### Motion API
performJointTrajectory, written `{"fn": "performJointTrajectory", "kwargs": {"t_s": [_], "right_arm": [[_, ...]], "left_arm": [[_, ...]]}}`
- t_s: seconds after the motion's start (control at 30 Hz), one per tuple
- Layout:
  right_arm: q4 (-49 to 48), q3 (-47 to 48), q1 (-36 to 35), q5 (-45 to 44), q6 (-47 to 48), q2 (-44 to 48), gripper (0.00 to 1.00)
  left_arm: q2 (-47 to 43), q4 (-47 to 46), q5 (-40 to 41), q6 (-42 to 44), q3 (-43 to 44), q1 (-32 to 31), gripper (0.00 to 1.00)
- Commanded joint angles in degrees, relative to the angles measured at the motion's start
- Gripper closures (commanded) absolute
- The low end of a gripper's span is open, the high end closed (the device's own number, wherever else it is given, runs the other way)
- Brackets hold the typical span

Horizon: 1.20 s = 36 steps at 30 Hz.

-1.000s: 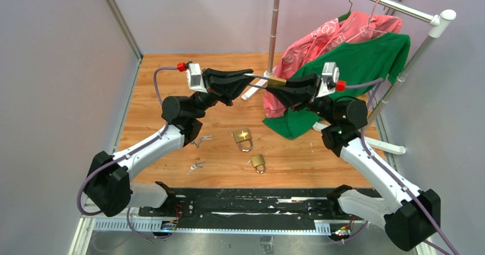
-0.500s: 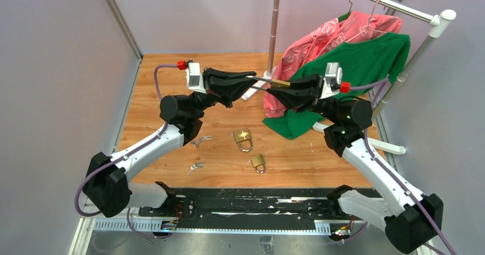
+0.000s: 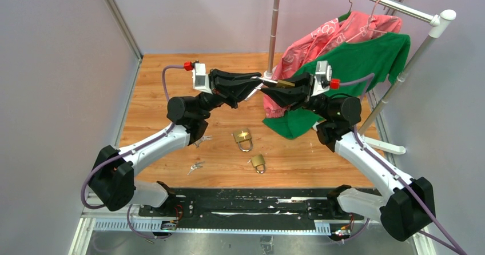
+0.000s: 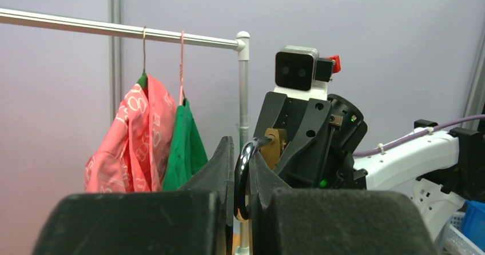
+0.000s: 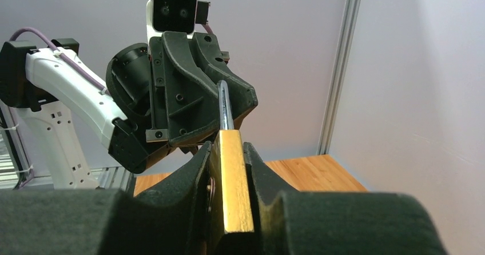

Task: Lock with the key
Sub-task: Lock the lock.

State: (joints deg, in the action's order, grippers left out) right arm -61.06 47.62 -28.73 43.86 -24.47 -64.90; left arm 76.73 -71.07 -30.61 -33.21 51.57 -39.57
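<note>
Mid-air above the wooden table (image 3: 166, 98): padlock (image 5: 230, 180), right gripper (image 5: 229, 152) clamped on its brass body, left gripper (image 4: 241, 150) pinched tight on the shackle (image 4: 240, 178). Below lie a larger lock (image 3: 243, 139), a smaller lock (image 3: 258, 162) and probably keys (image 3: 201, 141). Clothes rack (image 3: 275, 26) stands rear right; the walls (image 3: 57, 66) are lilac.

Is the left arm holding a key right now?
No, the left gripper pinches the padlock shackle, while the right gripper clamps its brass body.

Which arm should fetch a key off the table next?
Left, probably: the keys lie on its side, and the right gripper clamps the padlock body, so the left gripper could release the shackle.
</note>
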Motion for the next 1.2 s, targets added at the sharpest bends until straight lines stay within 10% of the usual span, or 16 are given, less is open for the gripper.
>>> {"fn": "performJointTrajectory", "kwargs": {"t_s": [0.0, 0.4, 0.57, 1.17], "right_arm": [[7.61, 1.37, -3.64, -4.82, 3.75, -4.94, 1.00], [21.30, -2.85, 1.56, -3.04, 6.45, 3.92, 1.00], [9.60, 0.90, 0.19, 3.09, 0.59, -1.10, 1.00], [18.89, 9.66, -0.81, 4.47, 10.51, -0.15, 1.00]], "left_arm": [[2.39, 5.61, -19.24, -7.53, 0.27, -11.63, 1.00], [0.36, 8.49, -18.42, -4.54, -0.57, -10.07, 1.00], [4.23, 2.90, -17.15, -8.29, 0.25, -11.88, 1.00], [7.05, 13.44, -20.05, -6.77, 3.39, -14.61, 1.00]]}}
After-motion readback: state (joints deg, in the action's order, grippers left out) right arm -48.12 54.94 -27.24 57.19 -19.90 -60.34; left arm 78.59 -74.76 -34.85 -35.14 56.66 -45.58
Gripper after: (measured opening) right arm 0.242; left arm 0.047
